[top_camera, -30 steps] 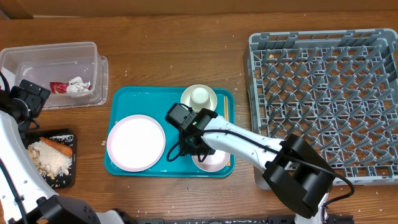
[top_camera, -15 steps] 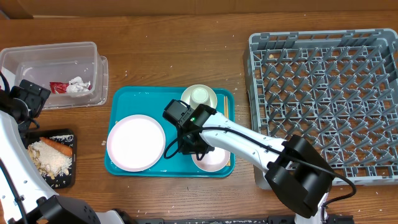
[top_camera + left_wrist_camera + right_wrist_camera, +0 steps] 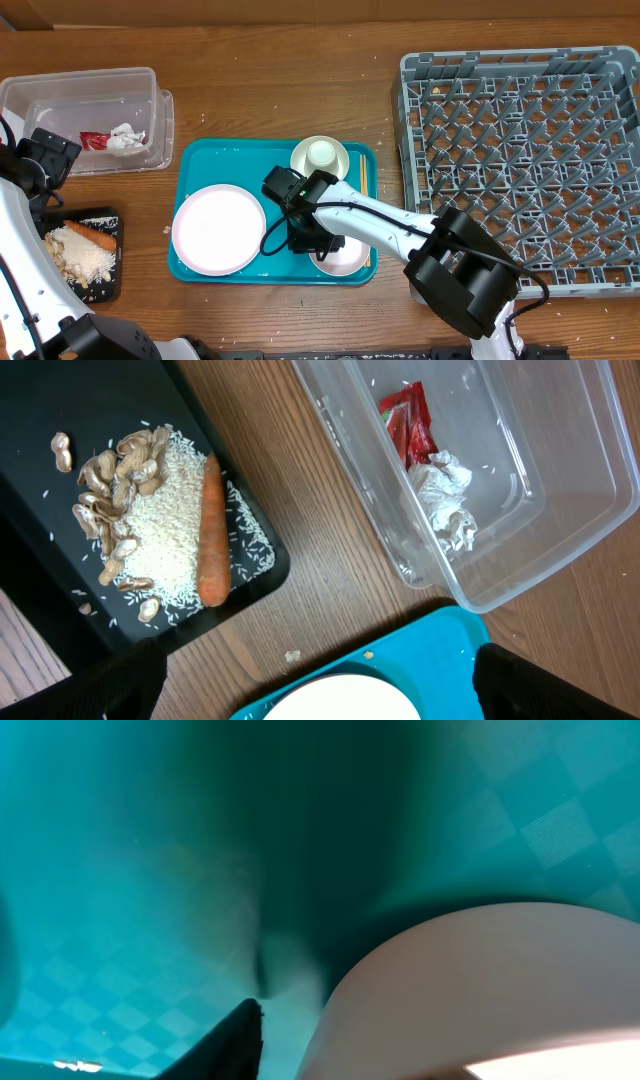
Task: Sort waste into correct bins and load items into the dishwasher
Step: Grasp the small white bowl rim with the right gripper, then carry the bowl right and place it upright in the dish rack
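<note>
A white bowl sits at the front right of the teal serving tray. My right gripper is low over the tray at the bowl's left rim. In the right wrist view one dark finger stands just outside the bowl wall, with a small gap; the other finger is hidden. The large plate, the small plate with the cup and the chopsticks lie on the tray. My left gripper is open and empty between the tub and the black tray.
The clear tub holds the red wrapper and the napkin. The black tray holds the beige scraps and the carrot. The grey dish rack stands at the right.
My right gripper has barely moved beside the bowl's left rim. The left arm has not moved.
</note>
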You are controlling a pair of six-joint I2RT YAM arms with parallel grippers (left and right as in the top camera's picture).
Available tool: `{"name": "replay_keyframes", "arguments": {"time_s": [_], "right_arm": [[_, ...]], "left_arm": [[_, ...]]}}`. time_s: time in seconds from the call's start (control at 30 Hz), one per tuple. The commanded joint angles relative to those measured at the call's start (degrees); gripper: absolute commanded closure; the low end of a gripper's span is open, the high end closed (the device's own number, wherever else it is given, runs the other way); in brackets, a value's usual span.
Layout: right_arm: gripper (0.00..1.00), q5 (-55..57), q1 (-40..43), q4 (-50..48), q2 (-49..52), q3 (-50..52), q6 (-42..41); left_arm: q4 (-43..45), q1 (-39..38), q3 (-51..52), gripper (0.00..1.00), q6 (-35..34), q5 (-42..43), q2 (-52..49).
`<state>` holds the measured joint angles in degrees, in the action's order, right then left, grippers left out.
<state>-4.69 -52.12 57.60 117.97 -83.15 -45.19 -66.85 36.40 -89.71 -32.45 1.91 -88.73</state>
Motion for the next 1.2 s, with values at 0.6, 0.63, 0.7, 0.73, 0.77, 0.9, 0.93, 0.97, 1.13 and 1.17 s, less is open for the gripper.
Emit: {"name": "replay_keyframes", "arguments": {"time_s": [0.6, 0.63, 0.7, 0.73, 0.77, 0.9, 0.93, 0.97, 1.13, 1.17], "right_arm": [[0.96, -3.28, 0.33, 10.93, -3.15, -12.33, 3.85], [0.96, -4.5, 0.52, 10.95, -4.07, -12.74, 4.9], [0.96, -6.03, 1.4, 11.21, -7.17, -13.68, 7.23], [0.96, -5.95, 1.81, 11.28, -8.63, -13.79, 7.91], [0.96, -5.9, 2.29, 11.32, -10.01, -13.79, 8.57], [0.96, -5.95, 6.82, 11.82, -16.0, -13.79, 14.08], [0.96, -5.97, 9.2, 12.2, -17.75, -13.79, 15.37], [0.96, -5.97, 11.26, 12.44, -19.12, -13.79, 16.41], [0.96, -12.96, 25.35, 11.98, -24.76, -13.79, 24.02], [0.96, -17.0, 29.24, 11.41, -25.33, -13.79, 27.85]], "left_arm": [[0.0, -0.07, -0.31, 0.0, 0.52, -0.44, -0.13], [-0.02, -0.07, -0.31, 0.0, 0.52, -0.44, -0.13], [0.0, -0.07, -0.31, 0.0, 0.52, -0.44, -0.13], [0.0, -0.07, -0.31, 0.0, 0.52, -0.44, -0.13], [0.0, -0.07, -0.31, 0.0, 0.5, -0.44, -0.13], [-0.02, -0.07, -0.31, 0.0, 0.52, -0.44, -0.13], [0.0, -0.07, -0.31, 0.0, 0.5, -0.44, -0.13], [-0.02, -0.07, -0.31, 0.0, 0.52, -0.44, -0.13], [0.0, -0.07, -0.31, 0.0, 0.52, -0.44, -0.13], [0.0, -0.07, -0.31, 0.0, 0.52, -0.44, -0.13]]}}
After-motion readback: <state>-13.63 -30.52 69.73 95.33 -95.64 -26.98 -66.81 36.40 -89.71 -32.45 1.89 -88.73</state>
